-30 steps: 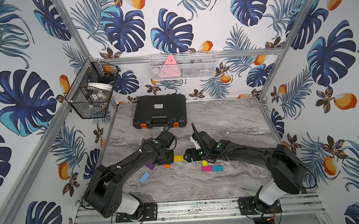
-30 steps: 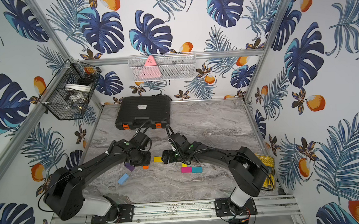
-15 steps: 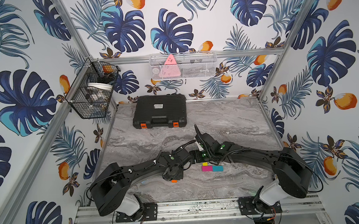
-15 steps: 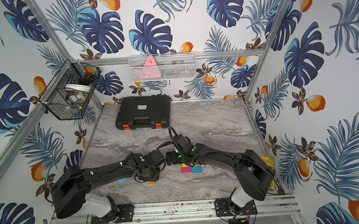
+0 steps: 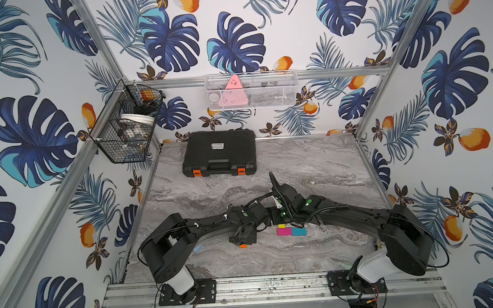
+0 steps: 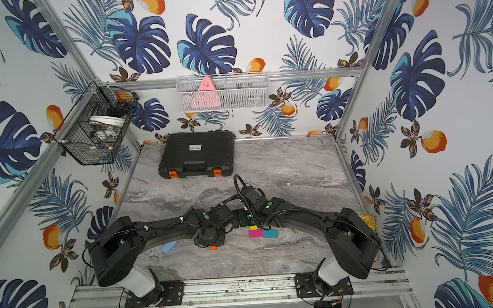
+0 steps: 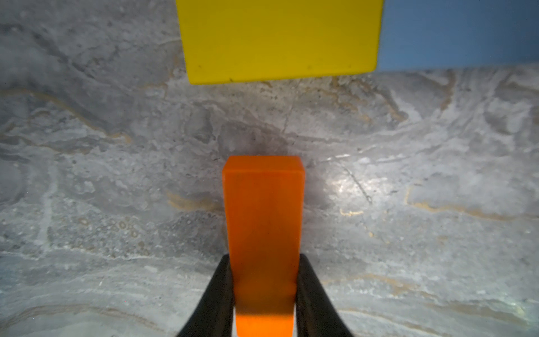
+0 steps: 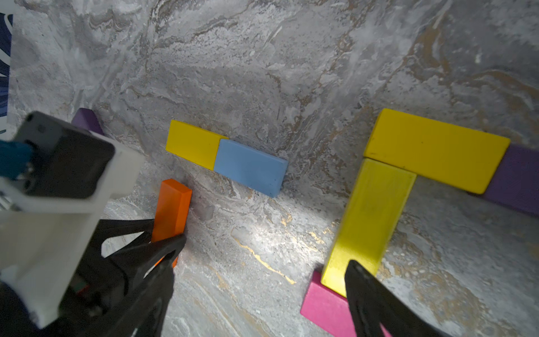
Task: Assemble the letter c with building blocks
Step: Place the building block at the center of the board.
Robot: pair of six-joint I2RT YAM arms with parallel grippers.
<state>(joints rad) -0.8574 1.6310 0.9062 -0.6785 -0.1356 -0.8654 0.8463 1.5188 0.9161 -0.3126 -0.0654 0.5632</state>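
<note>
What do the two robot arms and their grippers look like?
The left arm and right arm are black, with rounded links, white base sections, small green round marks and ribbed black cables. The left gripper has slim, black, tapered fingers.

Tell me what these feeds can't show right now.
- Both top views: arms cover the middle blocks; a yellow block shows only a sliver.
- Left wrist view: the orange block runs off the edge at its gripped end.
- Right wrist view: one purple block cut by the edge, another behind the left arm's camera.
</note>
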